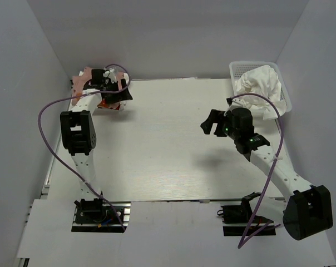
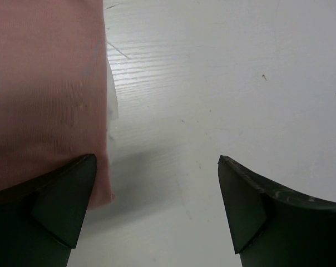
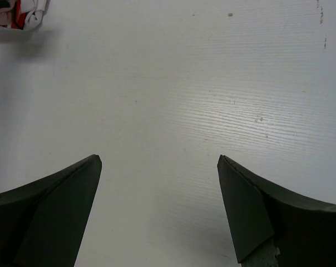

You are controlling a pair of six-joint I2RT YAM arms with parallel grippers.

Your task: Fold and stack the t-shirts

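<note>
A folded dusty-pink t-shirt [image 1: 89, 74] lies at the far left of the table; in the left wrist view it [image 2: 45, 94] fills the left side, with a white layer peeking out under its right edge. My left gripper [image 1: 113, 92] hangs over its right edge, open and empty [image 2: 157, 183]. A white tee with red print shows at the top left corner of the right wrist view [image 3: 18, 14]. Crumpled white t-shirts [image 1: 261, 86] fill the basket at the far right. My right gripper [image 1: 211, 123] is open and empty above the bare table [image 3: 159, 183].
The white mesh basket [image 1: 243, 67] stands at the far right corner. Purple cables loop from both arms. White walls close in the table on three sides.
</note>
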